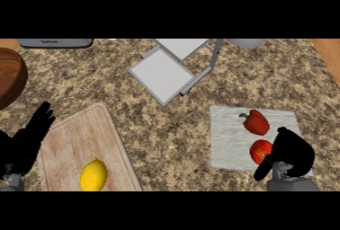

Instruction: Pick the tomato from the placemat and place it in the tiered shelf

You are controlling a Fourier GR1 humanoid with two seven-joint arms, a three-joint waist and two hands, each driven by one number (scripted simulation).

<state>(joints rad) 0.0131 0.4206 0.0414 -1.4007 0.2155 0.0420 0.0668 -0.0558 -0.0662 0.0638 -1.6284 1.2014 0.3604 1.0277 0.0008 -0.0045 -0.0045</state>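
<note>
A red tomato (260, 150) lies on the grey placemat (229, 134) at the right, near its front edge. My right hand (293, 152) sits directly beside the tomato on its right, fingers curled over and the thumb reaching under the tomato's front; part of the tomato is hidden by the hand. A red bell pepper (256, 122) lies on the same placemat just behind the tomato. The grey tiered shelf (163, 72) stands at the back centre, its upper tier (181, 46) further back. My left hand (28, 137) rests open at the left edge, fingers up.
A wooden cutting board (73, 139) with a yellow lemon (93, 174) lies at the front left. A dark wooden bowl (10, 78) shows at the far left. A grey appliance (54, 42) and a pale round object (246, 42) sit along the back edge.
</note>
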